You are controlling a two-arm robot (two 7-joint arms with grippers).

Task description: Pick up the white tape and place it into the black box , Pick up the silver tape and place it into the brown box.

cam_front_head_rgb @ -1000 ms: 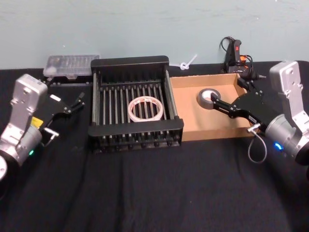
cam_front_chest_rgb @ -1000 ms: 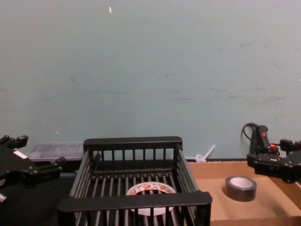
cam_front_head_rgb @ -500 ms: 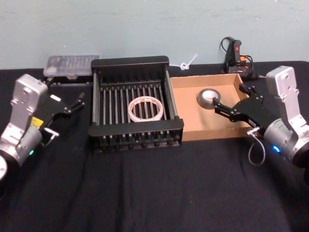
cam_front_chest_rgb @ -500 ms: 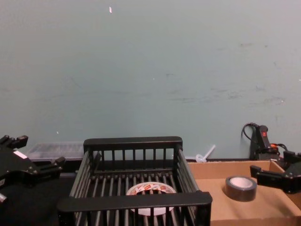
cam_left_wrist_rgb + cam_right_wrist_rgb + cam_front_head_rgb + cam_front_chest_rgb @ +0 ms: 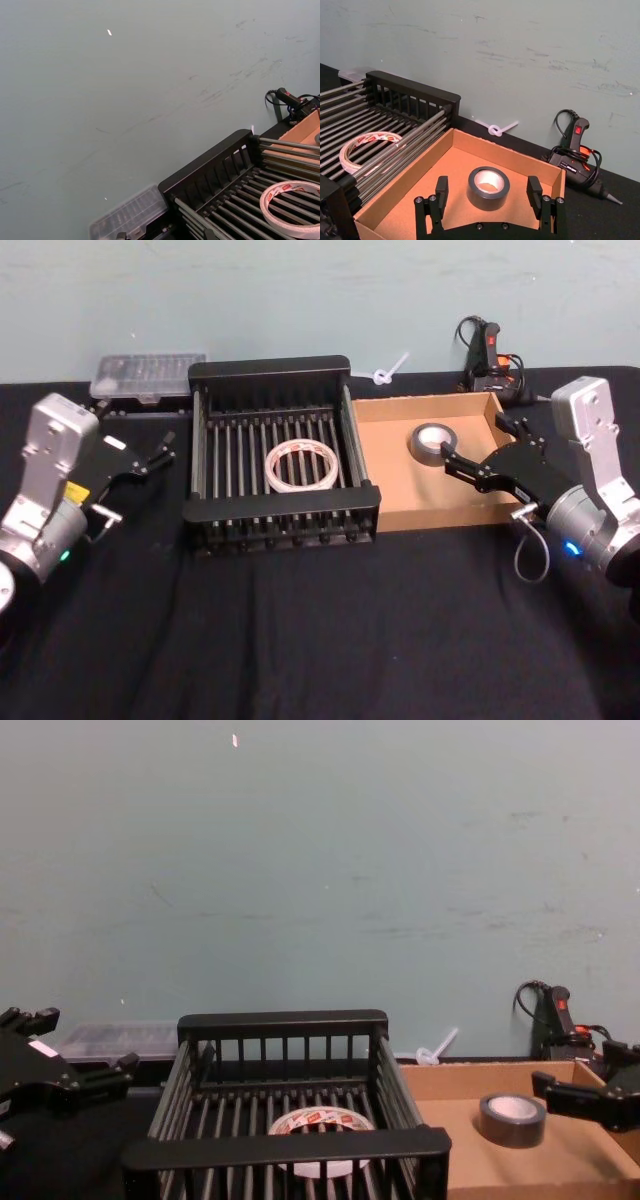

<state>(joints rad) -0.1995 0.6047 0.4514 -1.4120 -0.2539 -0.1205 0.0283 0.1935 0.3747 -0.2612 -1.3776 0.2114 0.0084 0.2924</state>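
Note:
The white tape (image 5: 301, 464) lies flat on the barred bottom of the black box (image 5: 280, 502); the chest view shows the white tape (image 5: 320, 1123) behind the black box's front rail (image 5: 285, 1148). The silver tape (image 5: 433, 441) rests in the brown box (image 5: 400, 490), near its back wall. My right gripper (image 5: 474, 443) hangs open just right of that roll and holds nothing. In the right wrist view the right gripper (image 5: 487, 192) has a finger on either side of the silver tape (image 5: 487, 187), apart from it. Left of the crate, my left gripper (image 5: 135, 435) is open and empty.
A clear plastic case (image 5: 148, 373) sits at the back left. A glue gun (image 5: 487, 352) with its cable lies at the back right, and a white zip tie (image 5: 388, 371) lies behind the boxes. The black cloth (image 5: 320, 630) in front of the boxes is bare.
My right gripper has lowered a little beside the silver tape, then held still. The silver tape stays in the brown box. The left arm has not moved.

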